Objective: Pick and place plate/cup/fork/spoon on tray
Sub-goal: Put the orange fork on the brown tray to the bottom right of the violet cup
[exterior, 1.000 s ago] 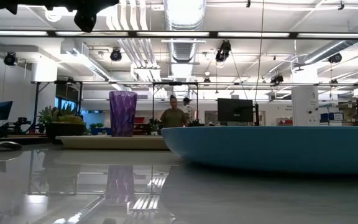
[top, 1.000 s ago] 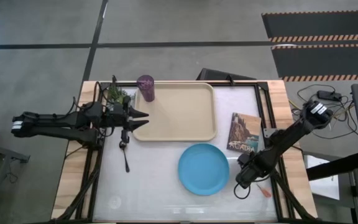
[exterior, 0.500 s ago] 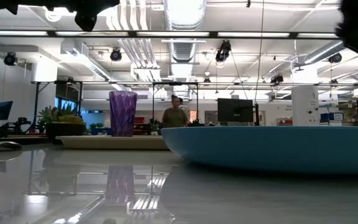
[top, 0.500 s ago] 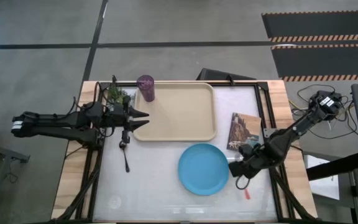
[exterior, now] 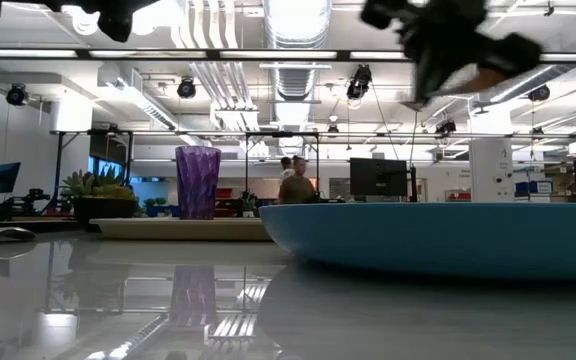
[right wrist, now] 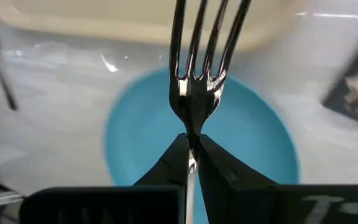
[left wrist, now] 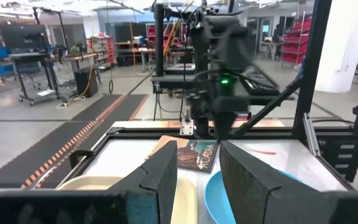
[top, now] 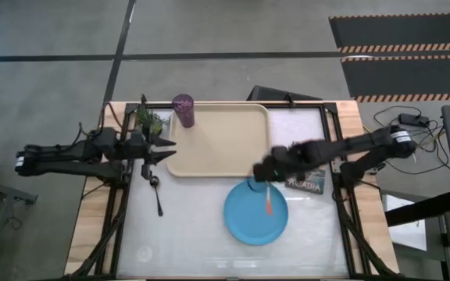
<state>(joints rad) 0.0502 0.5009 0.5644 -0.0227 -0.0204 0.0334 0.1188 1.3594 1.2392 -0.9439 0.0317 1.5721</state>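
My right gripper (top: 259,171) is shut on the fork (right wrist: 201,56) and holds it above the sky-blue plate (top: 256,218). The fork's orange-red handle (top: 268,203) shows over the plate. The plate lies flat on the table. The beige tray (top: 225,144) lies beyond it. The purple cup (top: 183,110) stands upright at the tray's far left corner. The dark spoon (top: 158,197) lies on the table left of the plate. My left gripper (top: 170,146) is open and empty at the tray's left edge. My right gripper pinches the fork at its silver neck (right wrist: 192,127), just behind the tines, between its two fingertips. The tines stick out ahead of the fingers. The fork is lifted clear above the plate, and its handle trails toward the table's near side.
A book (top: 309,178) lies right of the tray, partly under my right arm. A small green plant (top: 148,119) stands by the tray's far left corner, beside my left arm. People stand in the room beyond the table (exterior: 293,185).
My right gripper has gone from the table's near right corner toward the left and far side, carrying the fork up from beside the plate to above it. My left gripper has drawn back a little toward the table's left edge.
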